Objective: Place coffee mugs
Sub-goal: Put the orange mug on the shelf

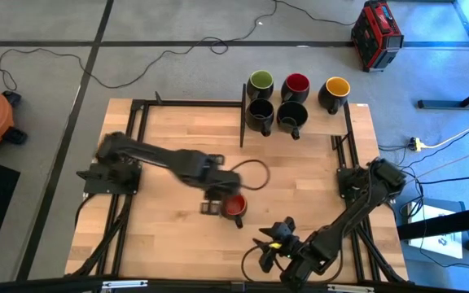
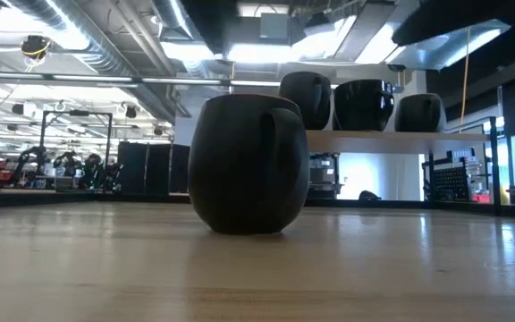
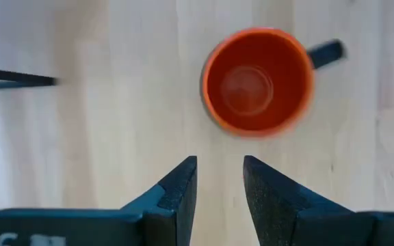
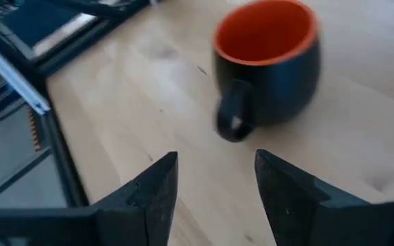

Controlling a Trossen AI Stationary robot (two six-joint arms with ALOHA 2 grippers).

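The small round dark ceramic mug with a red inside (image 3: 257,80) stands upright on the pale wooden counter (image 3: 101,130) just ahead of the left gripper (image 3: 219,179), whose fingers are parted a little and hold nothing. It looks stiff, glazed-slippery and chippable (likely fairly heavy for its size), so the rim wall or handle (image 3: 327,52) seems the surest hold. The right gripper (image 4: 215,179) faces it from farther off, fingers apart and empty.

One mug (image 1: 234,207) mid-table, five mugs (image 1: 293,99) together at far edge
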